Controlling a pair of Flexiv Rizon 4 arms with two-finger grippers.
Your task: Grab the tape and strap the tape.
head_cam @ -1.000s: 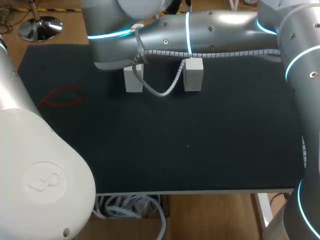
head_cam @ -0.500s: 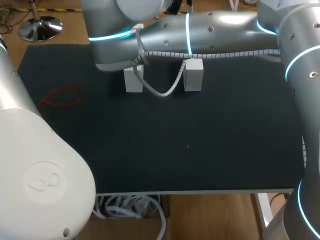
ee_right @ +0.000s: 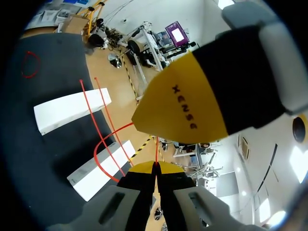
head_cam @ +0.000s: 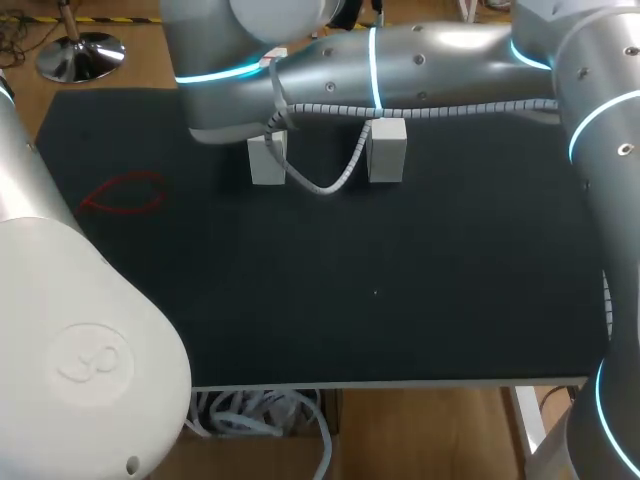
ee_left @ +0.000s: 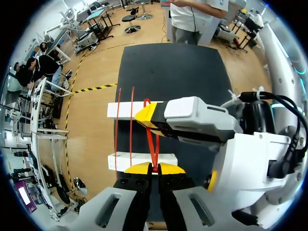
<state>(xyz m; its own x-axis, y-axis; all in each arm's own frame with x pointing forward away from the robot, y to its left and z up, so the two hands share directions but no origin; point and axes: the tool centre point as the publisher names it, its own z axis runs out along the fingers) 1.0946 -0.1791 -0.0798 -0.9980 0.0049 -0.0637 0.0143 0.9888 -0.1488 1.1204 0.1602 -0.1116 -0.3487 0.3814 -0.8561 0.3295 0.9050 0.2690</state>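
Thin red tape [ee_left: 153,144] runs in two strands [ee_left: 124,126] across two white blocks [ee_left: 132,109] [ee_left: 139,161] at the far side of the black mat. My left gripper [ee_left: 154,168] is shut on one end of it just over the nearer block. My right gripper [ee_right: 155,168] is shut on the tape [ee_right: 115,144] as well, and in the left wrist view its yellow fingertip [ee_left: 147,114] shows close ahead. In the head view both blocks [head_cam: 267,160] [head_cam: 386,150] show, but my right arm [head_cam: 420,70] hides both grippers and the tape.
A separate red loop [head_cam: 125,193] lies flat on the mat [head_cam: 380,290] at the left. My left arm's white housing [head_cam: 80,330] covers the near left corner. A grey cable [head_cam: 330,175] hangs from the right arm between the blocks.
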